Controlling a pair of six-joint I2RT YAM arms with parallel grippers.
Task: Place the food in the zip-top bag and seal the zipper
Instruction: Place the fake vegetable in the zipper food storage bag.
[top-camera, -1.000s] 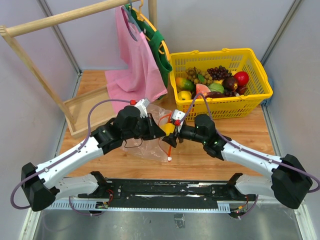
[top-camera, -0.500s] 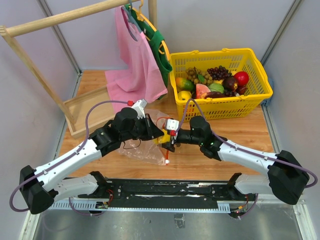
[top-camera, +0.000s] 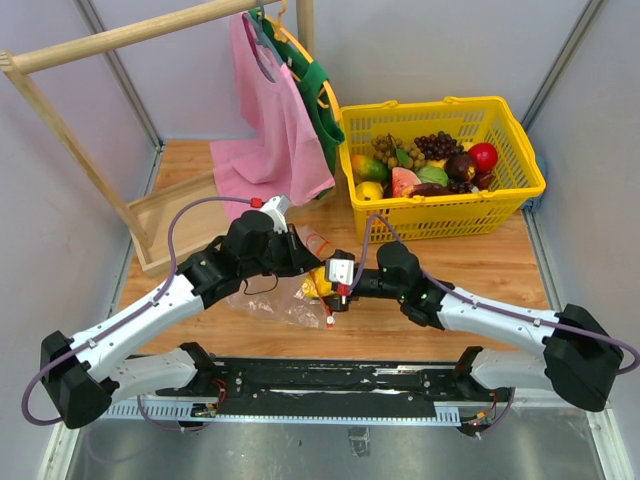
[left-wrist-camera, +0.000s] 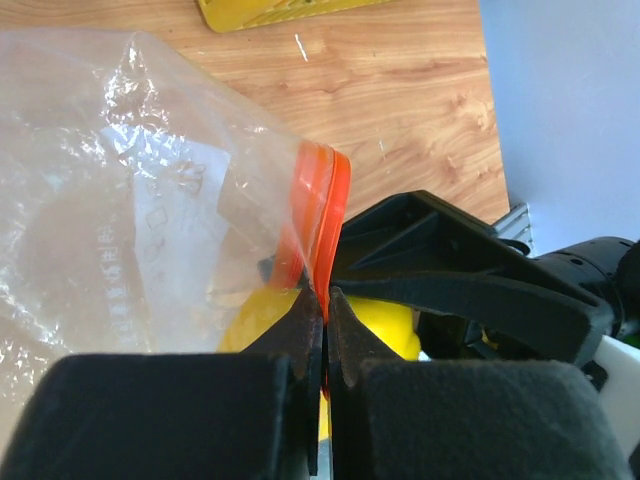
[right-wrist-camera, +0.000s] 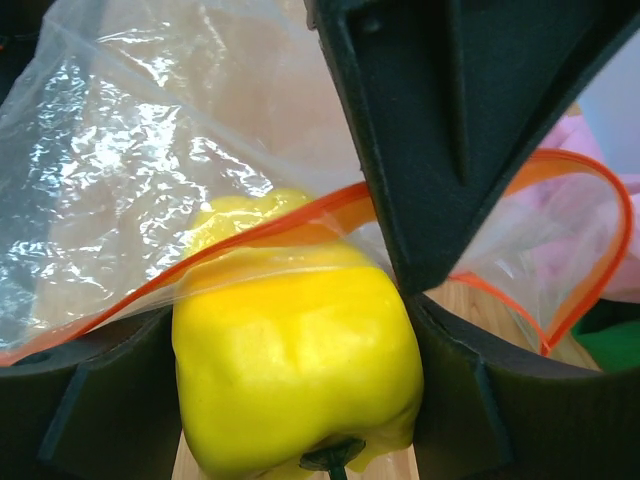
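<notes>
Our left fingers pinch the thin red-orange zipper strip of the clear crinkly plastic bag, mid wooden table. Our right fingers, spread wide, hold the yellow toy pepper at the bag's mouth. The left fingers crowd that opening. A yellow plastic basket of fruit sits at the far right corner.

Both arms reaching inward, grippers meeting nose to nose.
Left arm bending at the elbow, left gripper pinching its jaws tight on the zipper; right arm stretching low, right gripper clasping the yellow pepper between wide-set jaws.
</notes>
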